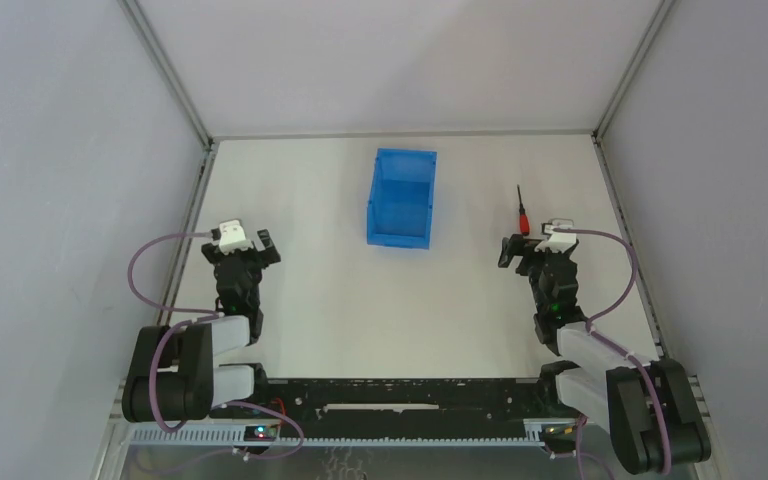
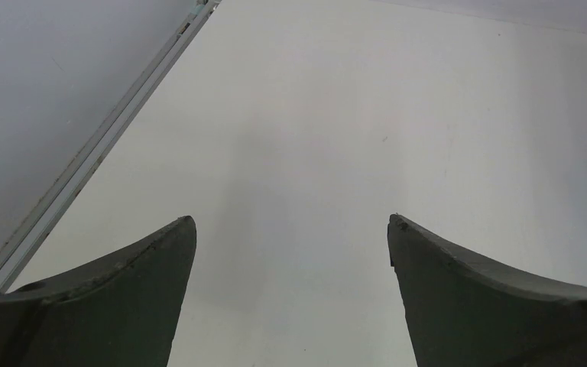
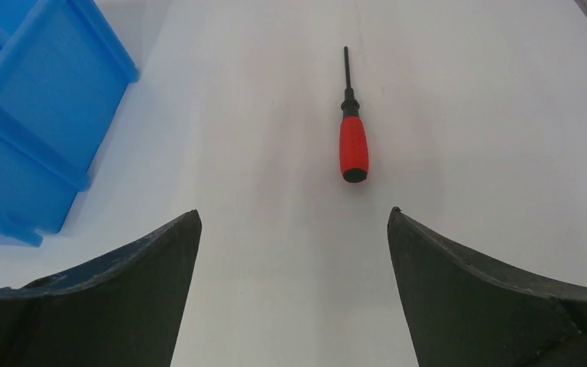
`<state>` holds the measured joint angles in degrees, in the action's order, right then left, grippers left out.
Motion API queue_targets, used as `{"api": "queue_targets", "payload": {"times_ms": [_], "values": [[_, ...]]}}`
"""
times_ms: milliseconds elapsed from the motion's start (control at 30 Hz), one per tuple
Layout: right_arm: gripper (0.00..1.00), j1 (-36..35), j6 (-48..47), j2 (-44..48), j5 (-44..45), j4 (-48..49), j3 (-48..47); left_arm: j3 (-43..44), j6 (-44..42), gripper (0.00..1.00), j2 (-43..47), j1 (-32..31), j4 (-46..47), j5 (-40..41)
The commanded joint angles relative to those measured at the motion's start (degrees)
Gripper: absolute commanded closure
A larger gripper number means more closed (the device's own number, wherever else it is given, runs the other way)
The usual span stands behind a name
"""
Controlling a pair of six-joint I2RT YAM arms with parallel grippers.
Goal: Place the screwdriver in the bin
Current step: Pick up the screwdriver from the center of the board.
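R tool (image 3: 293, 218) wide open, holding nothing, pads clear of everything. Screwdriver (image 3: 354, 145) lies flat on tabletop (image 1: 340, 300) just far of R tool, right of centre in the gap btwn fingers. Red handle at the near end, black shaft pointing far. Top view: screwdriver (image 1: 523, 215) on the right side, just beyond R tool (image 1: 528, 247), not touching it. Bin (image 1: 400, 235) upright at far centre, well left of screwdriver. It shows at the left edge of the R wrist view (image 3: 38, 115). Screwdriver not in bin yet. L tool (image 2: 292, 222) also wide open, nothing held, over bare tabletop on the left (image 1: 248, 245).
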<state>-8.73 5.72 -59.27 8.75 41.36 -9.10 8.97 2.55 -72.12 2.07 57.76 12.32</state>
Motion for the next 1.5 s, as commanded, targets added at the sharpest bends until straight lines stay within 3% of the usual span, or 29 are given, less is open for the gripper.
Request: {"api": "queue_targets", "payload": {"times_ms": [0, 433, 800, 1067, 1467], "values": [[0.00, -0.5, -0.8, 0.6, 1.2, 2.0, -0.8, 2.3, -1.1, 0.00, 0.2, 0.3, 2.0, 0.7], [0.00, -0.8, -0.9, 1.6, 1.4, 0.5, -1.2, 2.3, -1.1, 0.00, 0.2, 0.3, 2.0, 0.8], [0.00, -1.0, -0.5, 15.1, -0.3, -25.0, -13.2, 2.3, -1.1, 0.00, 0.2, 0.3, 2.0, 0.8], [0.00, -1.2, 2.4, 19.2, -0.6, -47.8, -29.9, 2.3, -1.1, 0.00, 0.1, 0.3, 2.0, 0.7], [0.00, -1.4, 4.3, 23.9, -4.1, -66.9, -48.6, 2.3, -1.1, 0.00, 0.1, 0.3, 2.0, 0.7]]}}
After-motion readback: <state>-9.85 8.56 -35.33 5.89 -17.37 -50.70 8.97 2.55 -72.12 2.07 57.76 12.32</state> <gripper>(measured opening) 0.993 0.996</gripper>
